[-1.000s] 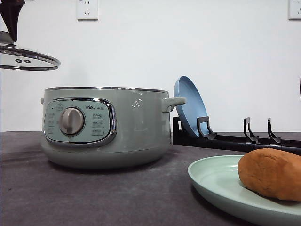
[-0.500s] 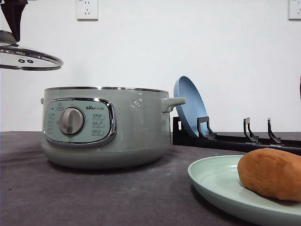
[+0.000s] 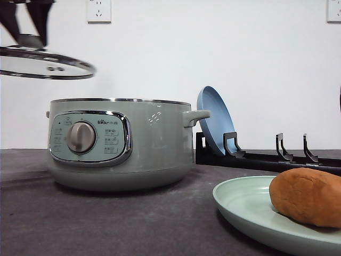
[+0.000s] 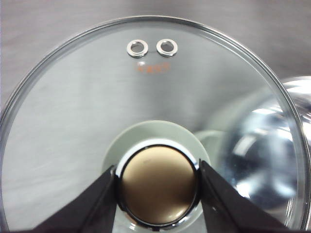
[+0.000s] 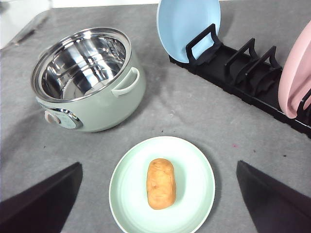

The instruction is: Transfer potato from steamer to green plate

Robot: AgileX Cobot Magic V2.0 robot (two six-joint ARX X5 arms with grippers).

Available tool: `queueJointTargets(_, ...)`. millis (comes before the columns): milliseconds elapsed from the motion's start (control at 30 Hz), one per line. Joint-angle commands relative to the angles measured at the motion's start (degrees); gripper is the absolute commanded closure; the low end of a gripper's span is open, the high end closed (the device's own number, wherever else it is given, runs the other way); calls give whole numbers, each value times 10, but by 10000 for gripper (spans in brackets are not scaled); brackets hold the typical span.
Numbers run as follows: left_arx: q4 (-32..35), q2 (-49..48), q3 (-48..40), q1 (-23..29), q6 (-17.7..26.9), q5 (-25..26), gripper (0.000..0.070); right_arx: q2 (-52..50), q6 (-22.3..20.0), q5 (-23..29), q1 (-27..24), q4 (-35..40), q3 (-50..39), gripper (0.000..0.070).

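A: Please go from the left side of the front view. What is at the upper left?

B: The round glass lid with a chrome rim [image 3: 45, 63] hangs in the air there, level, above and partly to the left of the large pale sage-green steamer pot [image 3: 120, 144]. The left gripper [image 4: 157, 179] is clenched on the lid's knob with a brass-coloured cap [image 4: 158, 191]; in the left wrist view one black finger presses on each side of it.

A: And the pot itself?

B: It is uncovered. In the right wrist view its shiny steel bowl [image 5: 82, 63] looks empty (I see only reflections inside).

A: So where is the smooth orange-brown oval potato?

B: The potato [image 5: 161, 183] lies in the middle of the round pale mint-green plate [image 5: 129, 194], at the lower centre of that view and at the lower right of the front view. The plate is near the pot but not touching it.

A: And the right gripper?

B: The right gripper [image 5: 158, 225] hovers above the plate with its two dark fingers wide apart, grasping nothing.

A: Further to the right?

B: A black dish rack [image 5: 243, 73] with an upright round blue plate [image 5: 187, 26], and a pink plate [image 5: 296, 77] at the edge.

A: Which step is this, in your opinion?

B: I judge the transfer itself is finished. The next move, I think, is to lower the lid centred on the pot's rim, keeping it level, and then release the knob.
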Motion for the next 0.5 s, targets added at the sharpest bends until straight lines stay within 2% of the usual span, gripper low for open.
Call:
queueJointTargets(0,15,-7,24,-20,-3,1,700,3,-5,8,3,7,10,58)
queueJointTargets(467,17,-7,24,-181,-1,1,700,3,-5,14,3,7,10,58)
